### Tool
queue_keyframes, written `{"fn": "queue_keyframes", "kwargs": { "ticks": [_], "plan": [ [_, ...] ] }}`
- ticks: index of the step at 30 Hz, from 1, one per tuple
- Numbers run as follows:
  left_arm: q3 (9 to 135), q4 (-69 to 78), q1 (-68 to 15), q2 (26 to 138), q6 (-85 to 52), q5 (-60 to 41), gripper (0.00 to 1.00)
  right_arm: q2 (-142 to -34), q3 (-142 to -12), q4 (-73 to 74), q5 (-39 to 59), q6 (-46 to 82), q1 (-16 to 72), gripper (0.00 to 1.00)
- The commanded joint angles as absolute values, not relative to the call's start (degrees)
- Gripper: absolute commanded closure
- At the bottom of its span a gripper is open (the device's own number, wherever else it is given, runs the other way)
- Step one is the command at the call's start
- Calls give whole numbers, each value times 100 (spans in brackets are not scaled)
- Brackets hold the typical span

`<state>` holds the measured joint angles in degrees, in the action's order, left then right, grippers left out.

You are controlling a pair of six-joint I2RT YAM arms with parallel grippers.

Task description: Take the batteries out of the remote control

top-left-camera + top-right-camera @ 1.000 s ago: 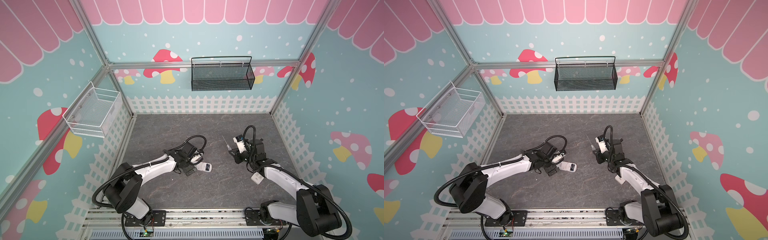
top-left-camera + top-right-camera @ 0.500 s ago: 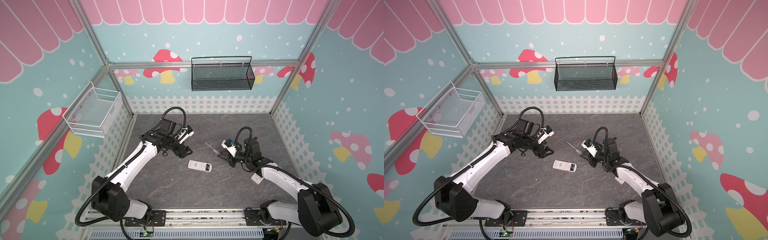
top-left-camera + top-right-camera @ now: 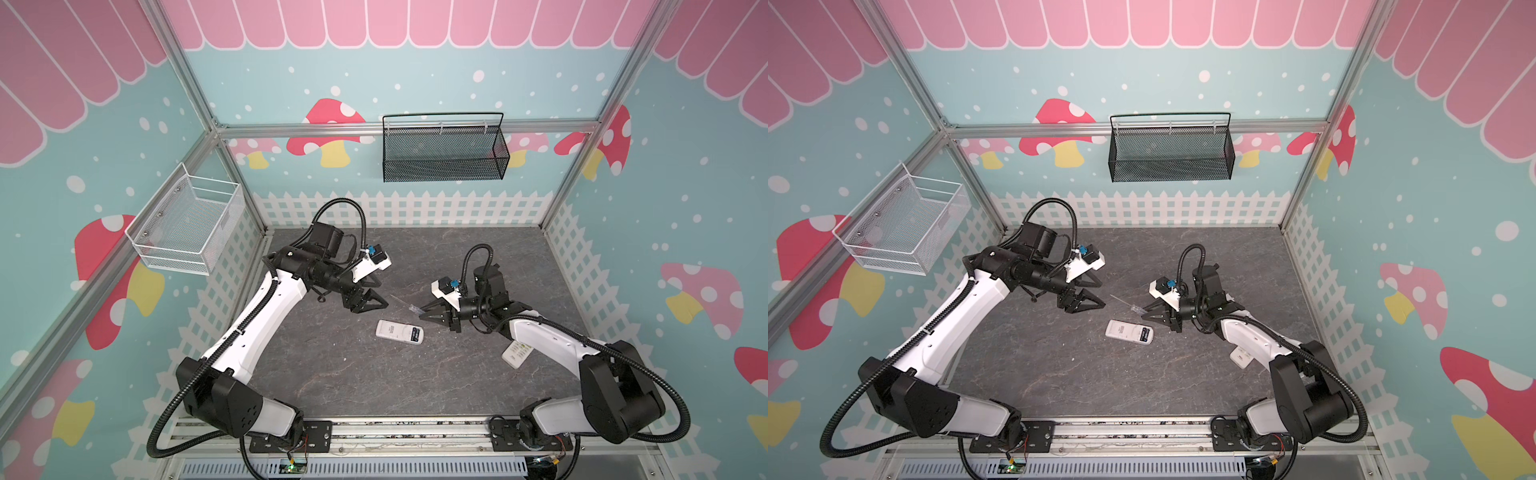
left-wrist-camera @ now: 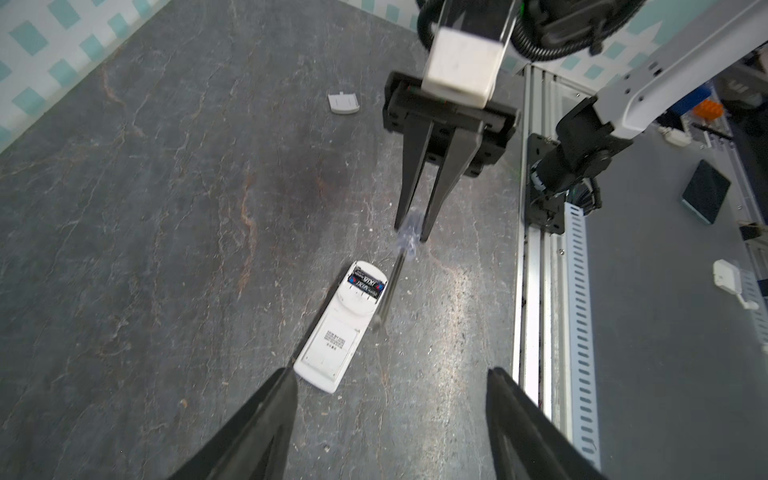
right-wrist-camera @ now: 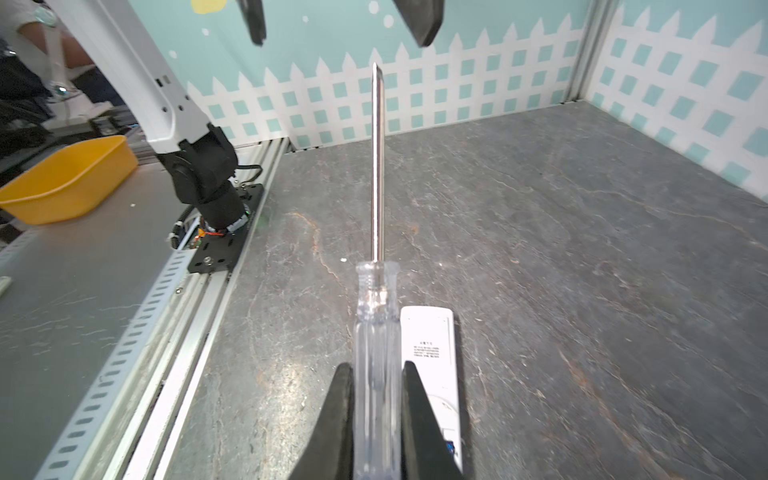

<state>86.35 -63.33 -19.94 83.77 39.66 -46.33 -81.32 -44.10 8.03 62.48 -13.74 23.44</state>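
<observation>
My left gripper (image 3: 383, 295) gapes wide, empty; my right gripper (image 5: 377, 365) pinches the screwdriver (image 5: 376, 299) above the remote (image 3: 399, 331), batteries (image 4: 365, 282) inside.

Robotics lab test cell: an aluminium frame (image 3: 291, 129) with cartoon mushroom panels (image 3: 698, 299) encloses a slate-look tabletop (image 3: 353, 374). Left arm (image 3: 266, 316) and right arm (image 3: 548, 336) mount on a rail (image 3: 395, 432) at six o'clock.
</observation>
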Motion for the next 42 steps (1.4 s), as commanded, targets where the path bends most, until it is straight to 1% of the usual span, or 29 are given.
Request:
{"fn": "queue_keyframes", "kwargs": {
  "ticks": [1,5,9,12,14,16,18,21,24,26,29,33,38,42],
  "plan": [
    [8830,-6579,-1977,8512,4129,-5251,32,-8281,-4554,793,7076,-1463,2415,100],
    [8850,-6632,-1973,8534,4185,-5186,35,-8260,-4503,787,7148,-1386,2416,100],
    [8895,-6933,-1978,8577,4672,-5268,40,-8307,-4518,789,7378,-1301,2417,100],
    [8953,-6937,-1969,8596,4566,-5261,41,-8294,-4560,798,6975,-1314,2441,100],
    [8972,-6937,-1973,8604,4448,-5308,40,-8114,-4553,871,6202,-1423,2521,100],
    [8918,-6680,-1956,8601,3992,-5217,38,-7829,-4415,1094,5004,-1625,2691,100],
    [8778,-6031,-1874,8545,2951,-4914,37,-7494,-4247,1444,3658,-1746,2920,100],
    [8509,-5197,-1577,8467,1423,-4925,36,-7062,-4014,1911,2103,-1980,3244,100],
    [8230,-4493,-1386,8414,178,-5053,36,-6828,-3820,2208,912,-2444,3518,100],
    [8078,-4085,-1311,8378,-474,-5075,38,-6721,-3736,2299,142,-2960,3802,100],
    [7830,-3414,-1204,8367,-1404,-5529,38,-6718,-3523,2772,-1020,-3879,4233,100],
    [7557,-2679,-1166,8380,-2268,-6009,35,-6973,-3578,3147,-1957,-4629,4535,100],
    [7263,-1992,-1171,8459,-2926,-6079,35,-7242,-3497,3770,-2472,-5361,4906,100],
    [7158,-1973,-1186,8473,-2952,-5933,35,-7378,-3545,4023,-2807,-5602,5081,100]
  ]
}}
